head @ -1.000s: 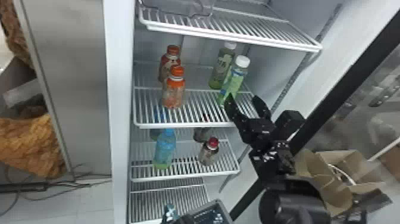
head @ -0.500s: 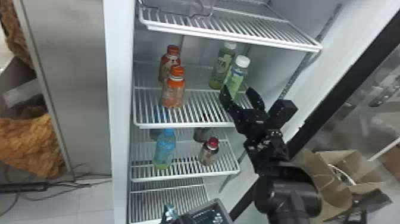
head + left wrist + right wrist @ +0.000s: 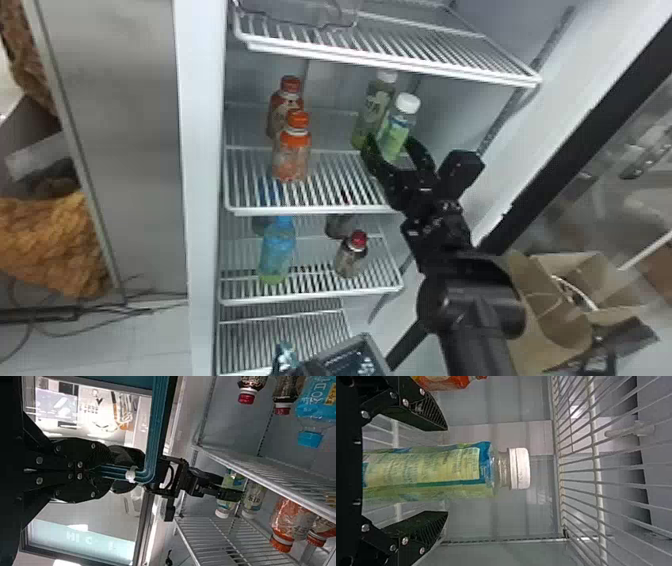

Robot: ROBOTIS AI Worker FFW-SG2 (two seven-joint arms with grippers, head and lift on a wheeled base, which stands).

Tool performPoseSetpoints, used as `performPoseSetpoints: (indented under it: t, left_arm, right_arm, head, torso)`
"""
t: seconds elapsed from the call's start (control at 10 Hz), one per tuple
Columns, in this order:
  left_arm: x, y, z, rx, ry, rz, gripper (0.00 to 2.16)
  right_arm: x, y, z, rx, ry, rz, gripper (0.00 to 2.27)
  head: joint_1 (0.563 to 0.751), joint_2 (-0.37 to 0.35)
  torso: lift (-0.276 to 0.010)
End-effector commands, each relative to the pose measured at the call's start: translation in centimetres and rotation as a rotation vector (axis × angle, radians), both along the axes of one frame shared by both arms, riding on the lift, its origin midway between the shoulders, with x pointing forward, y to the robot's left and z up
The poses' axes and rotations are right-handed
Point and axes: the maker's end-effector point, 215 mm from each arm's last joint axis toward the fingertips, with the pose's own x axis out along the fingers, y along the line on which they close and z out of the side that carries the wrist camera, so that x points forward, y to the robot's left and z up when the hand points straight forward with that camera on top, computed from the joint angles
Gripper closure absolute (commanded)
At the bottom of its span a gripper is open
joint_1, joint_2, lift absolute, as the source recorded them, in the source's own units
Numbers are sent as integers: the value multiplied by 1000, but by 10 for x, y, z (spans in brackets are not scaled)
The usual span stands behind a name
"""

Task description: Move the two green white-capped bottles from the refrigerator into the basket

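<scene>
Beside the rear bottle (image 3: 373, 107), the front bottle (image 3: 397, 131) — likely weighty, slick — wants mid-body pinching by the open-fingered right gripper (image 3: 447, 471); the left gripper (image 3: 107, 471) clenches the blue handle (image 3: 157, 423).

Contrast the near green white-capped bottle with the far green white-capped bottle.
The near bottle stands between the open right hand's fingers; the far bottle stands outside them. The near one looks brighter green, the far one duller. Both share an upright pose and one shelf.

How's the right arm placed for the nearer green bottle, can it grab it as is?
Likely yes: the open right tool has a finger on either side of the nearer green bottle, nothing else between them.
</scene>
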Motion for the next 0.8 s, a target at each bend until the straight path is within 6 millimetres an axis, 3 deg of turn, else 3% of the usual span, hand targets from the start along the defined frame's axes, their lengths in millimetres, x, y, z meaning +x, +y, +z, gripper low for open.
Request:
performPoseSetpoints:
  t: [0.0,0.1,0.2,0.7]
  left_arm:
    - [0,0,0,-2,2,1,1214]
    - [0,0,0,-2,2,1,1214]
    - [1,1,0,-3,3,4,1214]
    - [0,1,0,-2,4,2,1214]
  right_arm:
    - [8,5,3,-3,-2,11,421]
    - [8,5,2,-2,3,10,725]
    - [7,4,-1,0,8,7,877]
    - [-3,-1,7,-13,-30,-12,889]
  head:
    - [695,-350]
    - [695,-350]
    - [695,-350]
    - [695,-350]
  torso:
    - [-4]
    - [-4]
    - [-4]
    - [-4]
